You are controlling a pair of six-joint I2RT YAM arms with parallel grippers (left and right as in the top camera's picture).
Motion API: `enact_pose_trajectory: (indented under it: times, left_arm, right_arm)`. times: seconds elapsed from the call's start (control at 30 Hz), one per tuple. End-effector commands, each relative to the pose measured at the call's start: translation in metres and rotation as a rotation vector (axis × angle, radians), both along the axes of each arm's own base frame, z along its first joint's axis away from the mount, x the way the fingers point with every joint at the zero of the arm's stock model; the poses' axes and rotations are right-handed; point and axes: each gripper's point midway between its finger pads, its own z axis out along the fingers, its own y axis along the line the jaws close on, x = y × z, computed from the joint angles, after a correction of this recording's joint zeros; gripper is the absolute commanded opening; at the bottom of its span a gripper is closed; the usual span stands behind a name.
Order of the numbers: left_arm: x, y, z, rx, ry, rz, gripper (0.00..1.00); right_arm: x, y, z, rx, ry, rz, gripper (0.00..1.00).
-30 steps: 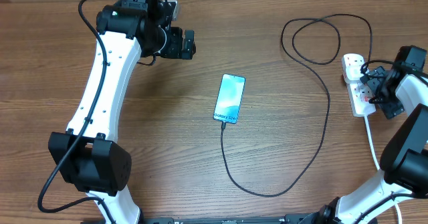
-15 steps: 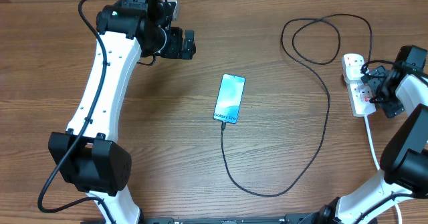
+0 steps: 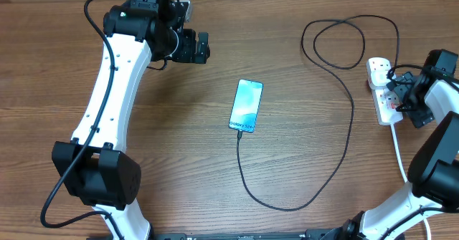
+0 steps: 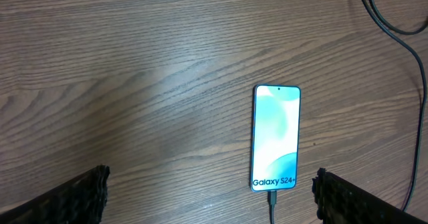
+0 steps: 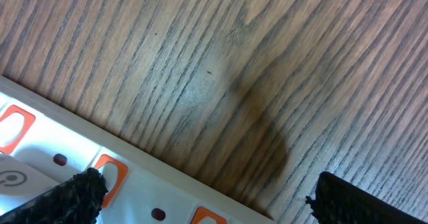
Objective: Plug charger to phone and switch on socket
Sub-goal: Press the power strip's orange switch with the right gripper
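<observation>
Nothing has shifted this past second. Your right gripper point(image 3: 403, 95) hangs spread wide over the socket point(image 3: 378, 68) at far right, so the switch press is likely still pending. Phone point(image 3: 246, 106) mid-table, lit, charger point(image 3: 238, 157) already plugged in. Left gripper point(image 3: 201, 48) wide, idle.

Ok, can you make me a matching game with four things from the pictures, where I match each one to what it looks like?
Things:
1. phone
2. charger
3. socket
4. left gripper

Descriptions:
A. white with red markings, on the far right
B. open, holding nothing
C. thin and black, lying in a long loop
D. glowing light blue, lying flat in the middle

Pairs: 1-D, 2-C, 3-A, 4-B
</observation>
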Motion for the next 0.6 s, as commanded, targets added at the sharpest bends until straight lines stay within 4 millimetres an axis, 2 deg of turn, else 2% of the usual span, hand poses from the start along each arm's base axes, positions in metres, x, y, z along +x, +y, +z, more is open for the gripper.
enact_pose_trajectory:
  times: [0.0, 0.27, 0.57]
  left_arm:
    - [0.000, 0.000, 0.010, 0.000, -0.027, -0.008, 1.00]
    - [0.000, 0.000, 0.010, 0.000, -0.027, -0.008, 1.00]
    - [0.000, 0.000, 0.010, 0.000, -0.027, -0.008, 0.99]
  right_arm:
    - [-0.004, 0.005, -0.007, 0.021, 0.017, 0.009, 1.00]
    - [-0.004, 0.009, -0.010, 0.043, 0.022, 0.027, 1.00]
    - [-0.011, 0.019, -0.029, 0.101, 0.071, 0.054, 1.00]
